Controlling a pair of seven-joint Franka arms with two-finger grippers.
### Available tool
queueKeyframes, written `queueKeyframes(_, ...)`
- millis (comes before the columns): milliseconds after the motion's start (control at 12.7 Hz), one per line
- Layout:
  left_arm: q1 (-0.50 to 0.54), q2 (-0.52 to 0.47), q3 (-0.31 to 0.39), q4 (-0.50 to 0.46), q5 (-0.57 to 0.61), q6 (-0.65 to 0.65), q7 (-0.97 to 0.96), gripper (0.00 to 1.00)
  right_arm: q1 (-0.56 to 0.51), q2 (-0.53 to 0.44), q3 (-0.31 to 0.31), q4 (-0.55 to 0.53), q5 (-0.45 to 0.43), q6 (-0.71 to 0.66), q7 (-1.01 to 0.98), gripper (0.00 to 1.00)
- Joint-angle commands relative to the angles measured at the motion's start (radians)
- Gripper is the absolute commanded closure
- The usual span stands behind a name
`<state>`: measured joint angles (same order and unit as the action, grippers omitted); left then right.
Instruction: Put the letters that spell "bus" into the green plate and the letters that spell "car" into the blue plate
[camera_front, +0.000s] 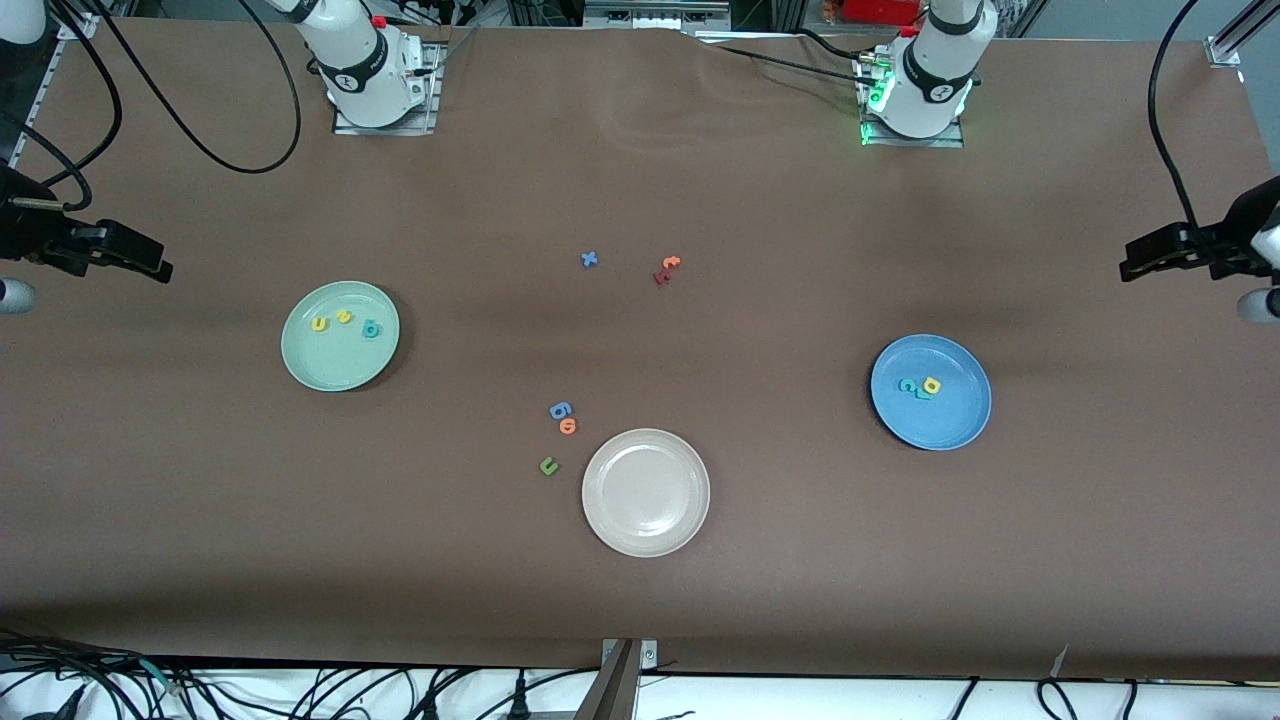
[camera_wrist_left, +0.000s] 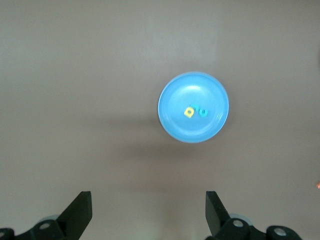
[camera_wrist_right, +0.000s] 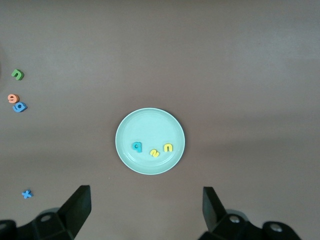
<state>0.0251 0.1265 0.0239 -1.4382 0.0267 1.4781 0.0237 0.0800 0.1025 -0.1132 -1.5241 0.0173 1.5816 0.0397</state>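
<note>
The green plate (camera_front: 335, 365) lies toward the right arm's end of the table. On it are a yellow u (camera_front: 319, 323), a yellow s (camera_front: 345, 317) and a teal b (camera_front: 371, 329). The blue plate (camera_front: 940, 425) lies toward the left arm's end and holds a yellow a (camera_front: 932, 385) touching two teal letters (camera_front: 908, 386), which are too small to read. My right gripper (camera_wrist_right: 146, 207) hangs open and empty high above the table near the green plate (camera_wrist_right: 145, 125). My left gripper (camera_wrist_left: 148, 210) hangs open and empty high near the blue plate (camera_wrist_left: 192, 90).
A beige-white plate (camera_front: 645, 530) sits mid-table, nearer the front camera. Beside it lie a blue g (camera_front: 560, 410), an orange letter (camera_front: 568, 426) and a green u (camera_front: 548, 466). Farther from the camera lie a blue x (camera_front: 589, 259), an orange t (camera_front: 670, 263) and a dark red letter (camera_front: 661, 277).
</note>
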Motion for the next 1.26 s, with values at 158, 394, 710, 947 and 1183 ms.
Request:
queueKeyframes(158, -0.043, -0.03, 0.021, -0.053, -0.021, 0.034, -0.018, 0.0, -0.006, -0.046, 0.01, -0.053, -0.022, 0.02, 0.009, 0.01)
queueKeyframes(394, -0.056, -0.024, 0.019, -0.045, -0.03, 0.033, -0.057, 0.0, -0.005, -0.053, 0.012, -0.07, -0.023, 0.018, 0.011, 0.01)
queueKeyframes(710, -0.056, -0.021, 0.017, -0.041, -0.031, 0.034, -0.062, 0.0, -0.003, -0.053, 0.01, -0.071, -0.023, 0.021, 0.011, 0.01)
queueKeyframes(947, -0.054, -0.016, 0.016, -0.037, -0.033, 0.034, -0.061, 0.0, 0.0, -0.049, 0.01, -0.064, -0.025, 0.027, 0.011, 0.01)
queueKeyframes(1183, -0.048, -0.016, 0.017, -0.034, -0.033, 0.034, -0.059, 0.0, 0.0, -0.049, 0.009, -0.059, -0.025, 0.027, 0.008, 0.01)
